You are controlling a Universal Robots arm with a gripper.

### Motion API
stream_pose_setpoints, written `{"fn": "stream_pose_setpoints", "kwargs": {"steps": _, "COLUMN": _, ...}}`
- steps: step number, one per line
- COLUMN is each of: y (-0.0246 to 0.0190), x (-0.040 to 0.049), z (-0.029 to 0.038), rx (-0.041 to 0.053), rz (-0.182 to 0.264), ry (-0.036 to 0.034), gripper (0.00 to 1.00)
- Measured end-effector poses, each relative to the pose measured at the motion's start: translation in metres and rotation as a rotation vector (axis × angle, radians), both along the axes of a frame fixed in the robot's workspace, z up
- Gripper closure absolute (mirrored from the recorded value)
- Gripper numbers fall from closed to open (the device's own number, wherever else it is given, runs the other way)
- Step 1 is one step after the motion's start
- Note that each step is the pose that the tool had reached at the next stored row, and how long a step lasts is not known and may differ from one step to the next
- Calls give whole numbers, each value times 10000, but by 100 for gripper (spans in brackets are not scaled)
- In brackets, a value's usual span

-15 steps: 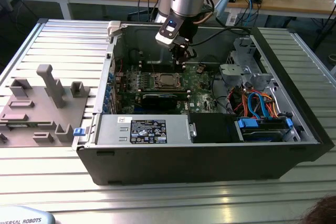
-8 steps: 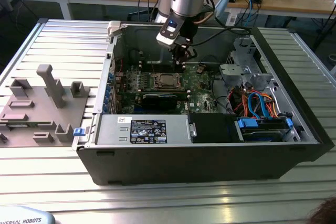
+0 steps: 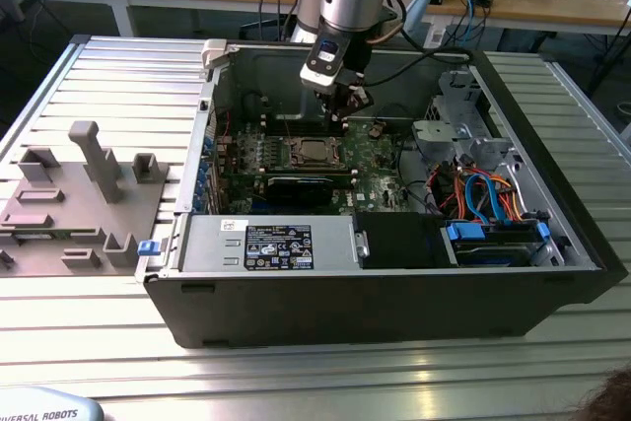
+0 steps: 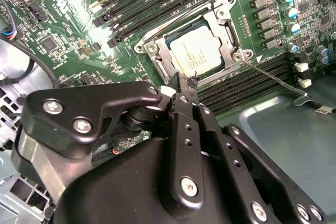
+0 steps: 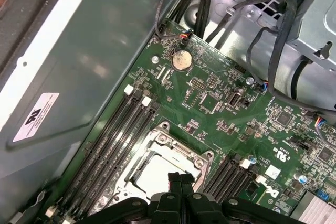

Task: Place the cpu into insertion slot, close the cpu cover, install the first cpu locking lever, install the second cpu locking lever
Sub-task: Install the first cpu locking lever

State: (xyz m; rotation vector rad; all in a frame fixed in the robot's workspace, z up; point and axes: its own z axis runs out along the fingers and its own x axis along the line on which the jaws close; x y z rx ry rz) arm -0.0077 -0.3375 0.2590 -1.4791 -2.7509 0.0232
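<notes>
The cpu point(image 4: 202, 51) lies flat in the insertion slot point(image 4: 148, 47) on the green board, its silvery top showing through the window of the cpu cover point(image 4: 164, 62), which lies down over it. One thin locking lever point(image 4: 273, 77) sticks out from a corner of the socket across the memory slots. Another thin rod point(image 4: 184, 18) runs along the socket's opposite side. My gripper point(image 4: 187, 83) is shut with nothing seen between its fingers, its tip right by the socket's edge. It hangs inside the case point(image 3: 394, 293) just behind the cpu point(image 3: 314, 152) in the exterior view.
Black memory slots point(image 5: 113, 145) flank the socket. Cable bundles point(image 5: 199, 3) and a metal drive cage point(image 3: 449, 125) stand on the exterior view's right. A coin cell point(image 5: 181, 60) sits on the board. A grey fixture plate point(image 3: 79, 194) lies outside the case on the left.
</notes>
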Motion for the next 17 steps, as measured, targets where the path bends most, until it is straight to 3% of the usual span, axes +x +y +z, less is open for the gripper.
{"fn": "stream_pose_setpoints", "kwargs": {"steps": 17, "y": 0, "x": 0, "z": 0, "rx": 0, "rz": 555, "ry": 0, "gripper": 89}}
